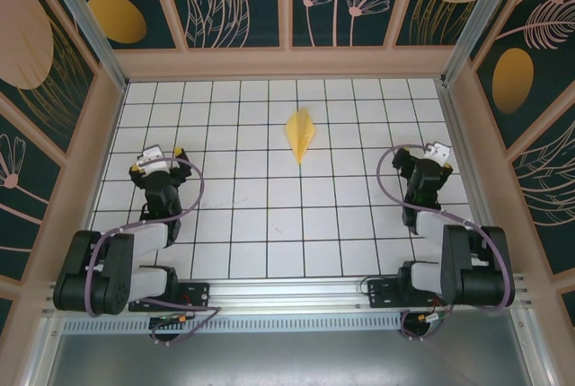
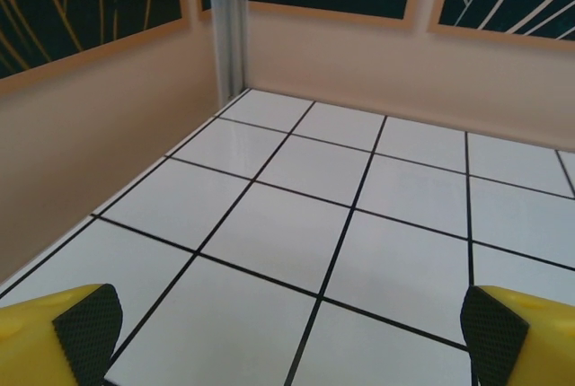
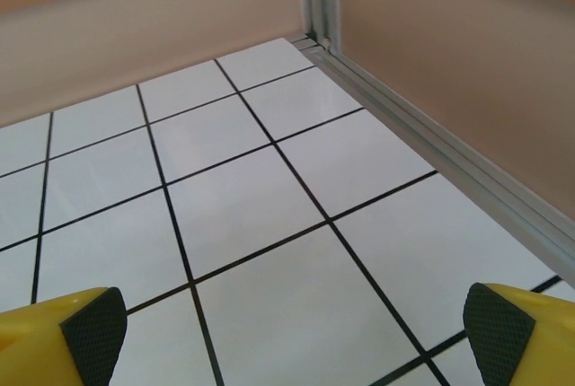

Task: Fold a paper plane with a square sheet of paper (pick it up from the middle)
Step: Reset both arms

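The square sheet of paper lies folded into a narrow yellow paper plane [image 1: 301, 135] on the white grid table [image 1: 269, 224], its tip pointing toward the arms, at the middle back. My left gripper [image 1: 157, 160] rests far to the plane's left, open, with only bare tiles between its black pads [image 2: 85, 332]. In the left wrist view the gripper [image 2: 287, 337] faces the back left corner. My right gripper [image 1: 424, 160] sits well to the plane's right, also open. The right wrist view has it [image 3: 287, 337] over bare tiles, pads [image 3: 90, 332] wide apart.
Beige walls [image 1: 287, 63] with dark floral panels ring the table on three sides. A metal corner post [image 2: 229, 27] stands at the back left and a wall rail [image 3: 431, 135] runs along the right side. Both arm bases [image 1: 117, 269] sit at the near edge.
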You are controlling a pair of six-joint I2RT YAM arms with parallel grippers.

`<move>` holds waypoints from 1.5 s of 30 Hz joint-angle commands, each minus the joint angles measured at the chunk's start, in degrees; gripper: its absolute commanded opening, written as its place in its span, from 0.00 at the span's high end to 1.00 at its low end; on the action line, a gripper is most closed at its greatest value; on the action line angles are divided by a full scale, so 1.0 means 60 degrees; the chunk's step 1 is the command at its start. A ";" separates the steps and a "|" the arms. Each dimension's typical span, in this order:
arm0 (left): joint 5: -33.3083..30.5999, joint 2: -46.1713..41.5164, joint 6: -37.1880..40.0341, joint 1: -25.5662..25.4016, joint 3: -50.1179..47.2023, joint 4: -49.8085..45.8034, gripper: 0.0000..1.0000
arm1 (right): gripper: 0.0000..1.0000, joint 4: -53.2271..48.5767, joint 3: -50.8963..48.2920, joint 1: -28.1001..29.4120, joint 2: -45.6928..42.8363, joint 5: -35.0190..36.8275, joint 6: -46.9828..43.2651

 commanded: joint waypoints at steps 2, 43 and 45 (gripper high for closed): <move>0.1432 0.0482 0.0338 0.0390 -0.0226 0.2037 0.01 | 0.01 0.2506 -0.0313 -0.0044 0.0755 -0.1216 -0.0434; 0.3226 0.2354 0.0704 0.0792 0.0261 0.2949 0.01 | 0.01 0.4437 -0.0527 0.0202 0.2410 -0.1767 -0.0816; 0.3223 0.2332 0.0690 0.0792 0.0235 0.2980 0.01 | 0.01 0.4434 -0.0523 0.0199 0.2401 -0.1767 -0.0819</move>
